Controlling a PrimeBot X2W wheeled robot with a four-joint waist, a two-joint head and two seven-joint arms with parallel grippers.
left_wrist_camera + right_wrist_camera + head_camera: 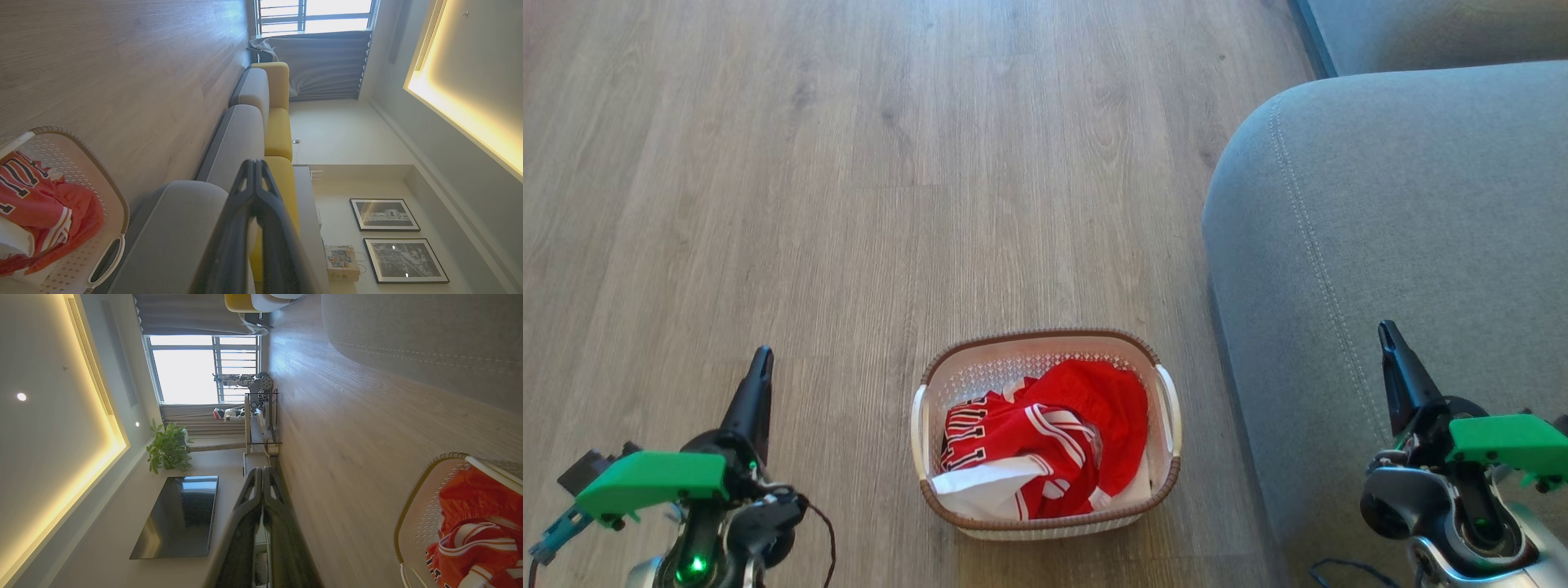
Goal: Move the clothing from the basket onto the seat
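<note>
Left fingers (752,400) and right fingers (1401,376) should part first, I judge. One pair then drops into the basket (1045,336), which stands on the floor (849,163) between the two pairs, pinches a thick fold of the clothing (1054,433) heaped inside, and lifts it clear of the rim before swinging to the seat (1405,229) on the right fingers' side. Each pair is pressed together now, holding and touching nothing.

Red clothing (1045,437) crumpled in basket (980,371), beside grey seat (1405,245)
</note>
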